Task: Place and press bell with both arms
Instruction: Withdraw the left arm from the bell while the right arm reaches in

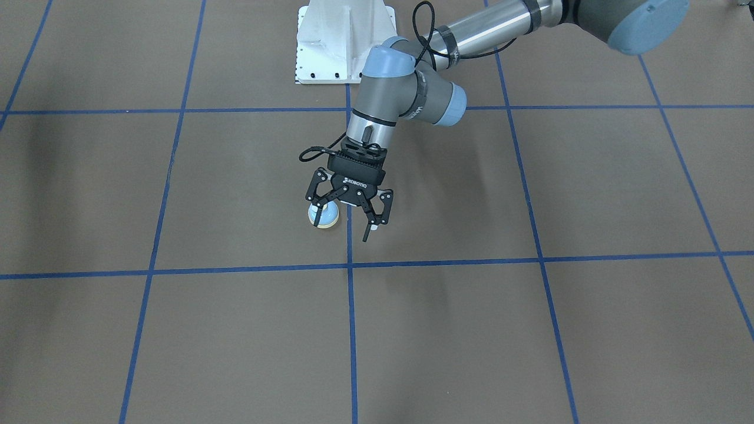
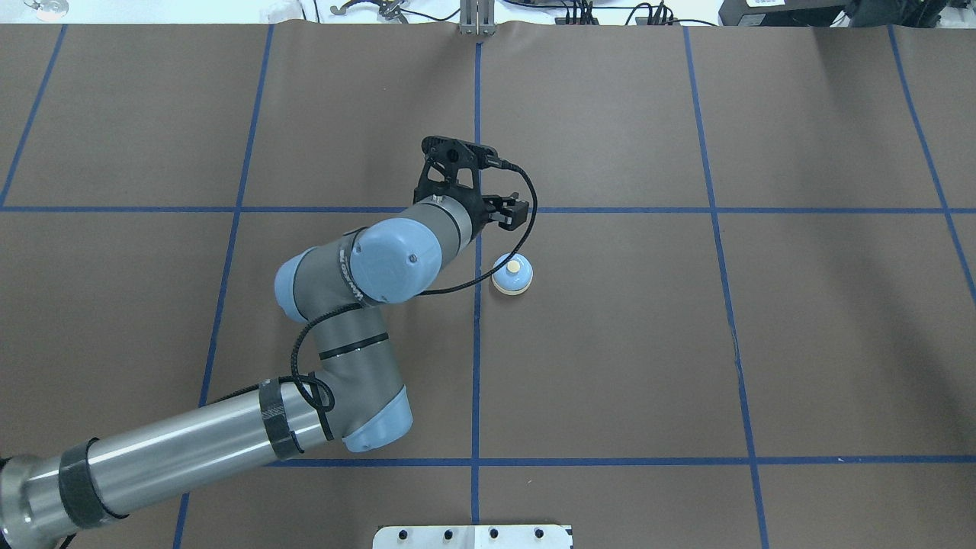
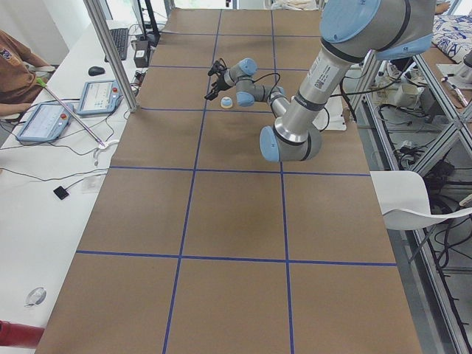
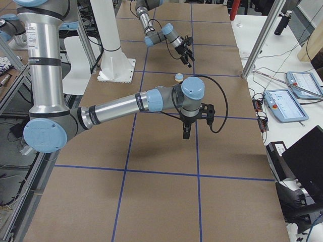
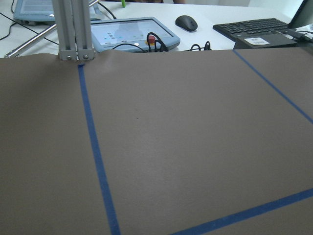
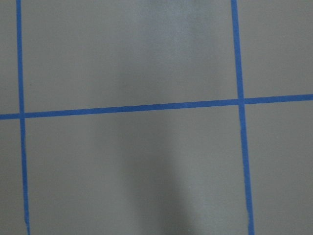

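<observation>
First, the bell [image 2: 512,275]: we see it standing upright on the table [image 2: 762,343], cream button on top, light-blue dome on its tan base ring, with nothing gripping it.
Bell's place: we find it just to the robot's right of the centre blue tape line [image 2: 476,366], in the middle row of squares and nearer the far cross line than the near one.
Left gripper [image 1: 342,229]: we read its jaws as spread wide and holding nothing, slanting down and away from the robot's base. In the front view one finger [image 1: 318,212] crosses in front of the bell, but the overhead and both side views show the gripper apart from it, on the side away from the robot's base.
Left arm [image 2: 191,442]: we see it come in from the robot's left and bend at the wrist up to the centre line.
Right gripper [image 4: 184,132]: we see it only in the right side view, pointing down, and its jaws stand wide open.
Right arm [image 4: 116,108]: we see it stretched out level over the table, not touching the bell.
Right wrist view: we get only brown table and tape crossings.
Around: we note the white pedestal [image 1: 344,41] at the robot's edge. Past the far edge are an aluminium post [image 5: 73,29], a tablet-like screen [image 5: 129,32], a mouse [image 5: 186,22] and a keyboard [image 5: 252,27].
</observation>
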